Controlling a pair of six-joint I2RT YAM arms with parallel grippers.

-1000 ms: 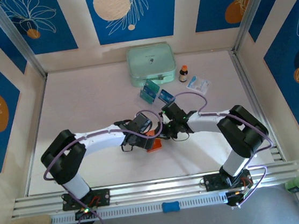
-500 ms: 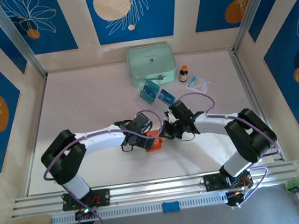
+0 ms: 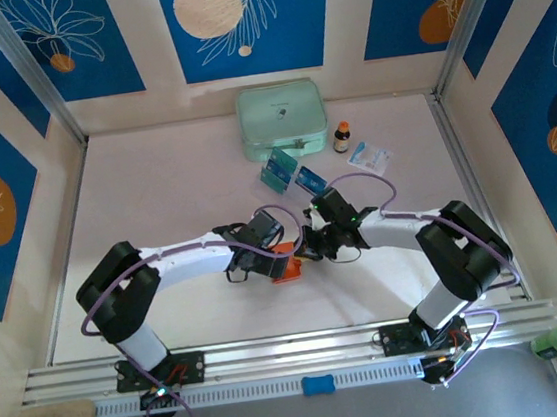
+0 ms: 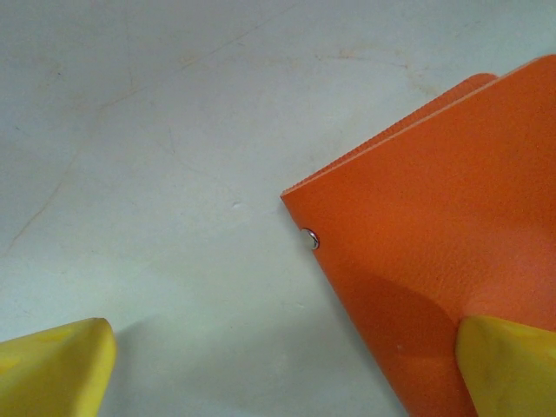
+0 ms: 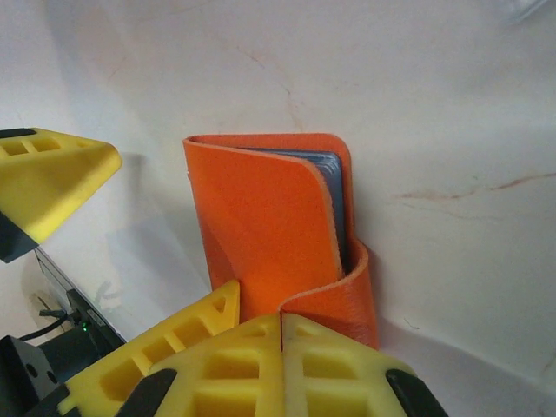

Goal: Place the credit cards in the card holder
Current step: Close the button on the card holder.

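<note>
Left end effector (image 3: pixel 268 262) and right end effector (image 3: pixel 306 250) meet at the orange card holder (image 3: pixel 286 267) in the middle of the desk (image 3: pixel 157 202), both arms bent inward. Two credit cards (image 3: pixel 277 171) lie farther back. Left wrist view: its yellow fingers (image 4: pixel 52 365) stand wide apart, one on the card holder's corner. Right wrist view: its fingers are pressed together, pinching the card holder's bent flap

Both arms sweep in from their bases, elbows flung wide, white forearms angling toward the centre, wrists almost meeting. The left gripper (image 3: pixel 276 261) points rightward, held low, jaws spread right out, one yellow finger (image 4: pixel 54 369) at each bottom corner of its wrist view. Facing it, the right gripper (image 3: pixel 306 247) points left, its yellow fingertips (image 5: pixel 233 369) pressed tight together.
</note>
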